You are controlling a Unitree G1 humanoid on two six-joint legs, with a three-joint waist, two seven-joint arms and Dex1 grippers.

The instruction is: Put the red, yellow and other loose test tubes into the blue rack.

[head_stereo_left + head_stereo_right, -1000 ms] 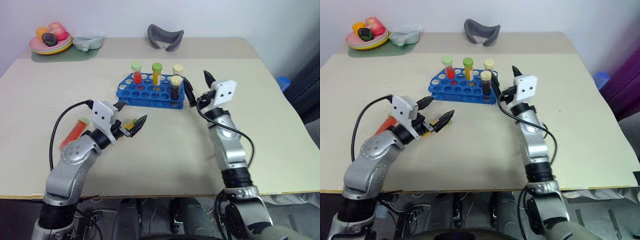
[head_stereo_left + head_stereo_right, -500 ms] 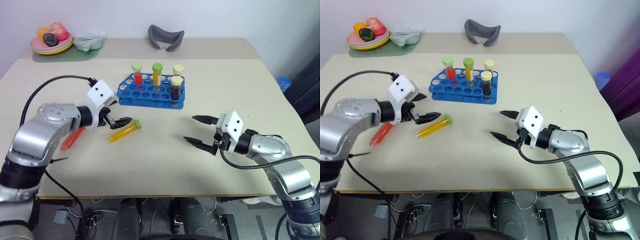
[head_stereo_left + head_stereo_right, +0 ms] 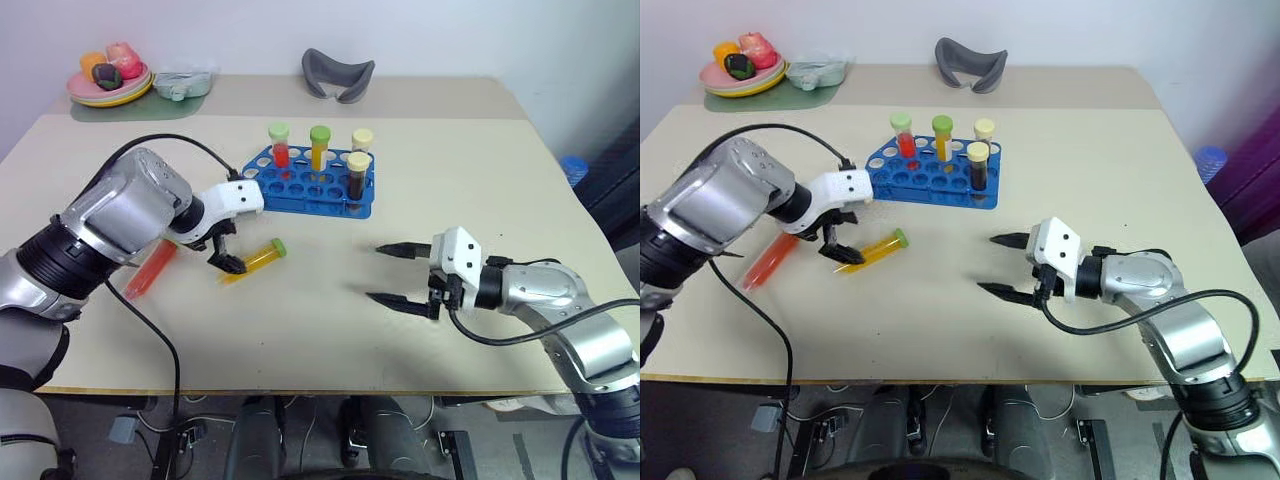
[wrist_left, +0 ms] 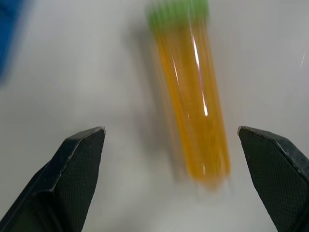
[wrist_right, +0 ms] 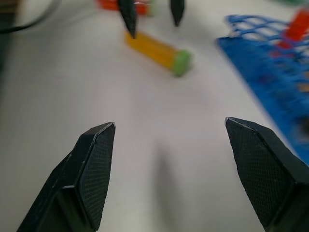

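We see the blue rack (image 3: 312, 186) standing on the table (image 3: 480, 180), toward the far side and near its middle. It holds four upright tubes: a red tube with green cap (image 3: 279, 144), a yellow tube with green cap (image 3: 319, 147), a pale-capped tube (image 3: 362, 140) behind, and a dark tube with pale cap (image 3: 357, 175) at its right near corner.

Two loose tubes lie flat on the table, left of and nearer than the rack. The yellow tube (image 3: 254, 260), green cap toward the rack, lies at a slant. The red tube (image 3: 150, 271) lies further left, partly behind the left arm.

The left gripper (image 3: 227, 255) points steeply down over the yellow tube's bottom end, fingers spread wide, grasping nothing. In the left wrist view, the yellow tube sits between the two fingertips (image 4: 79, 166), without contact that we can see.

The right gripper (image 3: 393, 273) hangs over bare table right of centre, pointing left, fingers apart and empty.

Far left: a plate of toy food (image 3: 108, 76). Far centre: a grey curved object (image 3: 338, 74).
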